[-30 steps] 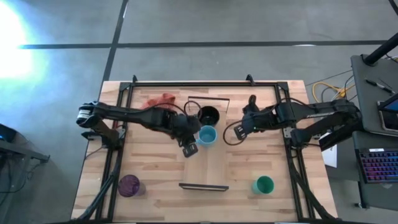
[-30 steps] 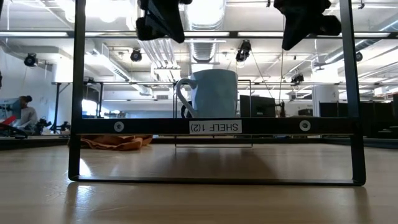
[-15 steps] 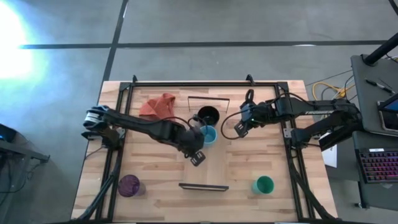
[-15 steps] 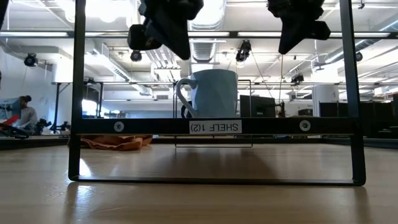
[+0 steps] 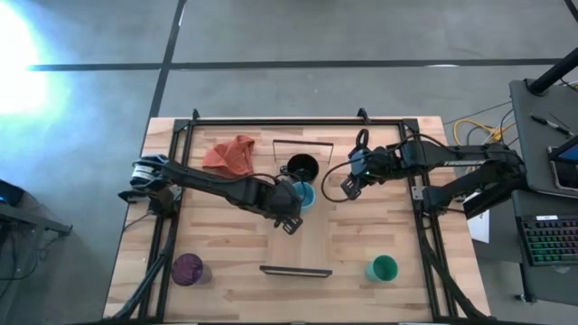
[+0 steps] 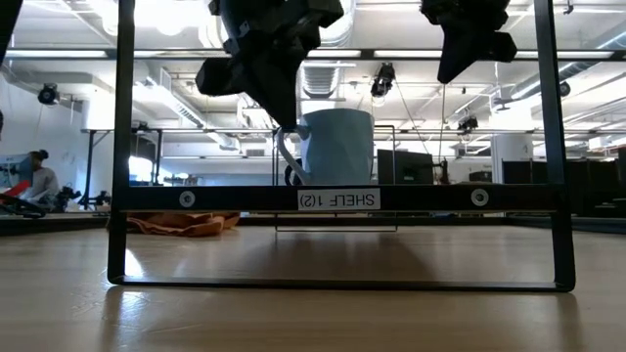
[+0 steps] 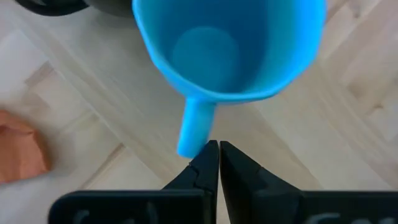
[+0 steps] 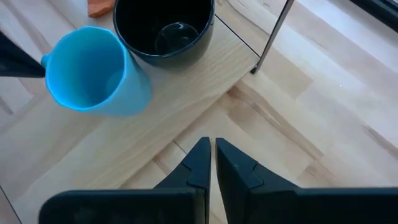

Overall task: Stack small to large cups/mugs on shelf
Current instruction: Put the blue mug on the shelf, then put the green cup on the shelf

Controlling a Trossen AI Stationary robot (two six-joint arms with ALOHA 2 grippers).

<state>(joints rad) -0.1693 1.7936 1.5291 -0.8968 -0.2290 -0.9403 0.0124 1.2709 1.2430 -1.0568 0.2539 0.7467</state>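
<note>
Hovering over the shelf (image 5: 302, 236), my left gripper (image 7: 217, 158) hangs with its two fingers pressed together, nothing between them, their tips just beside the handle of the light blue cup (image 7: 230, 53) and, as far as I can tell, not gripping it. That cup stands upright on the shelf board, and the black cup (image 5: 302, 167) stands right against it on the side toward the shelf's far rail; from my right wrist I see the two cups (image 8: 93, 71) (image 8: 165, 28) side by side, touching or nearly so. My right gripper (image 8: 210, 163) hangs above the bare tabletop (image 5: 361, 239) just off the shelf's long edge, near the black cup, its fingers likewise closed to a thin slit and holding nothing. The purple cup (image 5: 187, 268) sits near the table's front left corner and the green cup (image 5: 383, 267) near the front right, both well apart from the shelf. An orange cloth (image 5: 231, 153) lies crumpled on the table beside the shelf's far end. From table height the blue cup (image 6: 337, 147) shows above the shelf's labelled rail.
</note>
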